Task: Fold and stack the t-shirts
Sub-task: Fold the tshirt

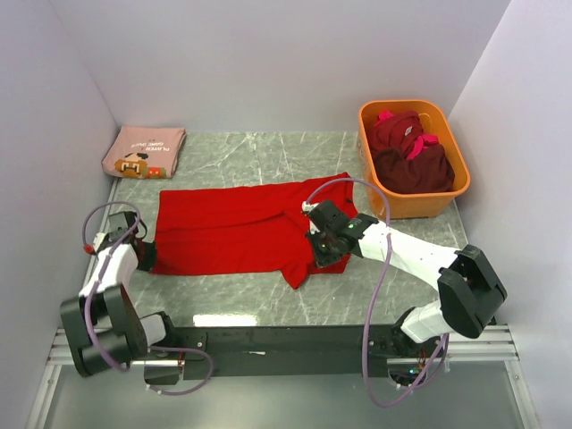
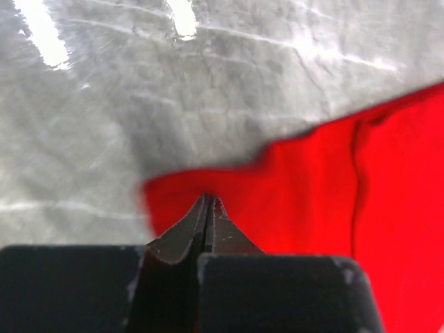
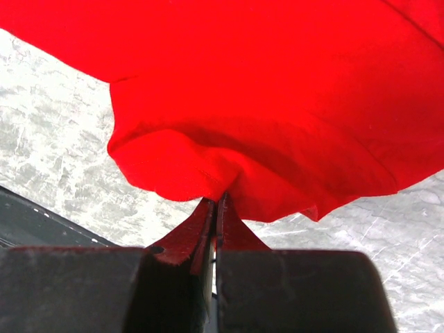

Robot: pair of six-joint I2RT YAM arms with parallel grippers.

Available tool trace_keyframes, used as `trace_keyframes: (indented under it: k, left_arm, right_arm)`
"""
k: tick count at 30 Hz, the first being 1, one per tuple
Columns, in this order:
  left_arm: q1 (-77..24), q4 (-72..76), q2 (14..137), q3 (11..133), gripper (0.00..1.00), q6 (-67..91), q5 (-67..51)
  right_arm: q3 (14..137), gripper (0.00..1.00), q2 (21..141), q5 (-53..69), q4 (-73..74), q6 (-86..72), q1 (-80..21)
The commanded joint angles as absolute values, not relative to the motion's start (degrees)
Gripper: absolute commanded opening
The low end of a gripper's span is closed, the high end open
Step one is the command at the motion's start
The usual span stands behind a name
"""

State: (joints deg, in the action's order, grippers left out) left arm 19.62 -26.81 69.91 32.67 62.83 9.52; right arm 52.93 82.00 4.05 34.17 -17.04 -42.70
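Note:
A plain bright red t-shirt lies spread across the middle of the table. My left gripper is at its near left corner, and in the left wrist view it is shut on the edge of the red cloth, which hangs slightly off the table. My right gripper is at the shirt's right part, and in the right wrist view it is shut on a bunched fold of the red cloth. Dark maroon t-shirts with pink trim lie in the tub. A folded dusty-pink t-shirt with cartoon print lies at the back left.
The orange plastic tub stands at the back right by the wall. Grey walls close in the marble table on the left, back and right. The black rail with the arm bases runs along the near edge.

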Motion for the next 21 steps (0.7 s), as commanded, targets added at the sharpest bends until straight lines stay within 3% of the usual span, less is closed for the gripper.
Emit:
trace_keyframes:
  k: [1, 6, 12, 13, 15, 21]
  left_arm:
    - [19.2, -31.4, 63.5, 33.0, 0.01, 62.7, 11.0]
    - [19.2, -32.6, 57.3, 33.6, 0.01, 62.8, 11.1]
    - [19.2, -37.5, 59.4, 35.5, 0.01, 62.3, 11.5]
    - [19.3, -38.0, 59.8, 35.2, 0.22, 62.5, 11.9]
    - [19.2, -36.9, 61.0, 34.6, 0.5, 62.8, 12.2]
    - [19.2, -32.7, 64.3, 32.2, 0.57, 63.7, 11.1]
  right_arm:
    - [53.8, 0.0, 80.5, 3.2, 33.9, -17.1, -42.3]
    - [54.1, 0.0, 79.5, 3.0, 33.8, -17.4, -42.2]
    - [53.7, 0.0, 79.6, 3.1, 34.0, -17.7, -42.2]
    - [53.6, 0.0, 79.8, 3.3, 33.8, -17.8, -42.2]
    - [53.3, 0.0, 80.1, 3.7, 33.5, -17.7, -42.2]
    - [53.3, 0.0, 80.3, 3.1, 33.7, -16.9, -42.0]
